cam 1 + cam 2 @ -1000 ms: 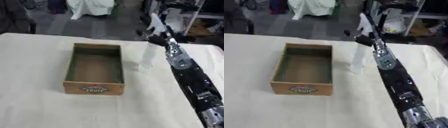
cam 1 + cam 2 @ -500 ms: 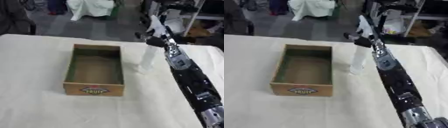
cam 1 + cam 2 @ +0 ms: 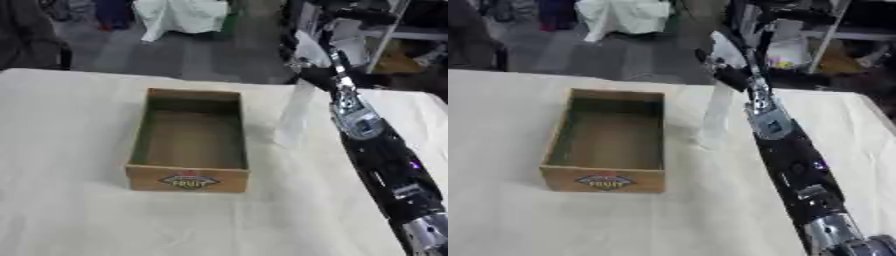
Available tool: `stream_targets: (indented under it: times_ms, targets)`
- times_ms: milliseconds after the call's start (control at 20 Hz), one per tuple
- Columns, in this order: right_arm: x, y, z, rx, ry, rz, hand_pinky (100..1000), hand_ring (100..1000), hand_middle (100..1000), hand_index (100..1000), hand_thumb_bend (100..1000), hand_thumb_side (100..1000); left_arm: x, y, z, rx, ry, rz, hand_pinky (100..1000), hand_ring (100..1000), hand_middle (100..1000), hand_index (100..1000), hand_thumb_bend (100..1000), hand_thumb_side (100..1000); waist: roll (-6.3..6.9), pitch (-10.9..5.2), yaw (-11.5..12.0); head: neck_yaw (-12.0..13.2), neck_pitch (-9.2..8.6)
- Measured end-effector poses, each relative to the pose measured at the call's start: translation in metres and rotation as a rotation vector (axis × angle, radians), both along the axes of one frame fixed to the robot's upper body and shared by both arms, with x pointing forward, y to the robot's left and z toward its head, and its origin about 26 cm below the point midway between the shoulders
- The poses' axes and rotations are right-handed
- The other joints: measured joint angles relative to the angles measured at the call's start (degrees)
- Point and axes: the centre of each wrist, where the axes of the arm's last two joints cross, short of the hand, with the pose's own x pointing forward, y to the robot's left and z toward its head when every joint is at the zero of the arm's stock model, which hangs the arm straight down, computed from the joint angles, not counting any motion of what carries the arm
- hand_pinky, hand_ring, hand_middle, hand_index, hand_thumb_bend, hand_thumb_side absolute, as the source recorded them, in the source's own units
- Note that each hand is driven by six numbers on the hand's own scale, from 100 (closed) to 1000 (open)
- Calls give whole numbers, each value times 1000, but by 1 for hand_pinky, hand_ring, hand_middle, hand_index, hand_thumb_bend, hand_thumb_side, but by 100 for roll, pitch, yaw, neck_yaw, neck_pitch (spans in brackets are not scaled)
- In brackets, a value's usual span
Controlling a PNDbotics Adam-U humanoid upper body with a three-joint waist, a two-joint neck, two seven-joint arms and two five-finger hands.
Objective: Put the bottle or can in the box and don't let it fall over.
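A clear, pale bottle [image 3: 293, 117] stands upright on the cloth-covered table, just right of the box. The wooden box [image 3: 188, 137] is open at the top, empty inside, with a "FRUIT" label on its near wall. My right arm reaches in from the lower right corner and runs up the right side of the view. My right hand [image 3: 312, 76] is at the bottle's top, on its right side. The blur hides whether it holds the bottle. My left hand shows in no view.
A cream cloth [image 3: 79, 210] covers the table. Past the far edge lie a dark floor, a white draped object [image 3: 179, 15] and shelving [image 3: 385, 35] at the back right.
My right hand has stayed nearly in place at the bottle's top, its fingers closing. Bottle and box have stayed where they were.
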Motion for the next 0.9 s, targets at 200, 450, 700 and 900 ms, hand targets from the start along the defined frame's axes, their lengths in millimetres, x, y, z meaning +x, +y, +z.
stream_targets:
  times_ms: [200, 450, 700, 900]
  targets:
    - [0, 1, -1, -42, 22, 6, 611, 735, 737, 846, 672, 502, 0, 0, 0, 0, -1, 0, 735, 777, 677, 845, 505, 749, 0, 0, 1, 0, -1]
    - [0, 0, -2, -106, 56, 22, 644, 797, 828, 929, 677, 481, 0, 0, 0, 0, -1, 0, 735, 777, 677, 845, 505, 749, 0, 0, 5, -1, -2]
    - [0, 0, -3, -125, 64, 28, 653, 816, 854, 973, 665, 453, 0, 0, 1, 0, -2, 0, 735, 777, 676, 845, 507, 749, 1, 0, 12, -4, -4]
    - [1, 1, -1, -131, 58, 43, 653, 817, 853, 972, 658, 441, 0, 0, 1, 0, -3, -1, 735, 777, 675, 845, 508, 749, 1, 0, 17, -17, -19]
